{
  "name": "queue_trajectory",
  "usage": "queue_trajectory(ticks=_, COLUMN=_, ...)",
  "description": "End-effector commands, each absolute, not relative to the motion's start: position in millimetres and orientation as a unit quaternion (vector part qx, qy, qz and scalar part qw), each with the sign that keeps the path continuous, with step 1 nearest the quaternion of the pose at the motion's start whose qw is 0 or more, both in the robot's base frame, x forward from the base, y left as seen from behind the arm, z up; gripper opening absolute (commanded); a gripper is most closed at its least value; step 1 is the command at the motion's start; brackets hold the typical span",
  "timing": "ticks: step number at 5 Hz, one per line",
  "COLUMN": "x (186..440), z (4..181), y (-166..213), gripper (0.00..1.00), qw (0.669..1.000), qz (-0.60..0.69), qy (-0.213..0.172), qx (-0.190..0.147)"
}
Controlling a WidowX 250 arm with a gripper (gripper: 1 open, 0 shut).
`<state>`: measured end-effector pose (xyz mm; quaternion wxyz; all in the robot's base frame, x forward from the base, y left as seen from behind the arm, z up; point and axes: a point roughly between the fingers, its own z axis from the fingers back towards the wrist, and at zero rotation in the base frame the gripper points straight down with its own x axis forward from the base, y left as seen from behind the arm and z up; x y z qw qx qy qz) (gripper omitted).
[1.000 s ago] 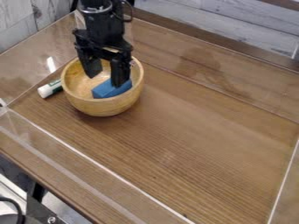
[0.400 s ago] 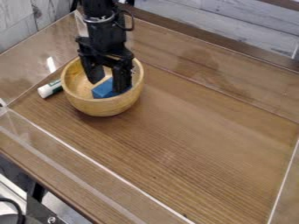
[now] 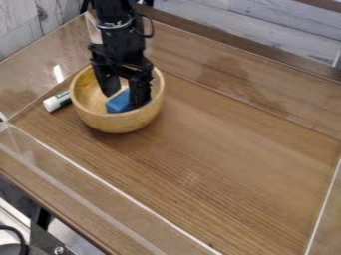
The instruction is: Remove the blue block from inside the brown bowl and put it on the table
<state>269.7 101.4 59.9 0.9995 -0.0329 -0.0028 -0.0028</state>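
The hand (image 3: 119, 89) hangs inside the brown bowl (image 3: 118, 105), its 2 fingers spread wide and gripping nothing. The blue block (image 3: 119, 101) lies between and just below the fingertips, on the bowl's floor. It looks light, rigid and matte, so a squeeze across its flat sides should hold. The counter (image 3: 226, 149) stretches beyond the bowl.

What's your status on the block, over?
Gripper open, down inside brown bowl, fingers astride blue block. Block not gripped yet. White-and-green marker left of bowl, not in the way.
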Motion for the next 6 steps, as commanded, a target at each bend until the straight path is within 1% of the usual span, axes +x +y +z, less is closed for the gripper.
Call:
queue_trajectory(ticks=1, x=274.9, z=67.5, y=104.1, gripper=1.0, qw=0.999, qz=-0.002, qy=-0.022, qx=-0.029)
queue_trajectory(ticks=6, x=278.3, z=68.4, y=106.7, gripper=1.0, qw=0.999, qz=0.009, qy=-0.03, qx=-0.036)
